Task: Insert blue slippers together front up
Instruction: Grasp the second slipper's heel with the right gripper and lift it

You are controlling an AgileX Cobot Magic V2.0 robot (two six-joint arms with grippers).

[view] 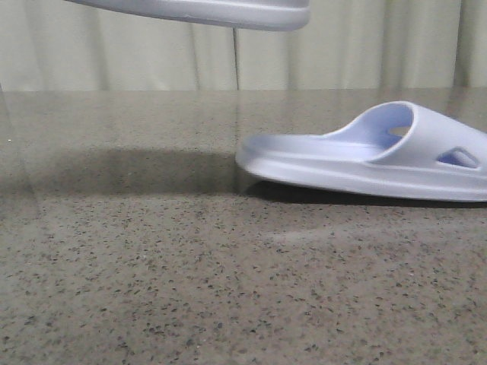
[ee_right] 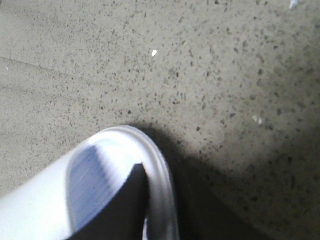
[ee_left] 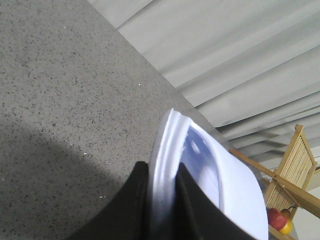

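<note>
Pinched on the sole edge of one slipper [ee_left: 200, 165], the left gripper [ee_left: 162, 200] holds it aloft, its underside crossing the front view's top. Its mate [view: 380, 156] lies lengthwise on the speckled table [view: 152, 289], with one right gripper finger [ee_right: 125, 210] inside its rim; that jaw's spread can't be made out.

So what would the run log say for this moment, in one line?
left gripper: shut on raised slipper | right gripper: on other slipper, tabletop | slippers apart
</note>
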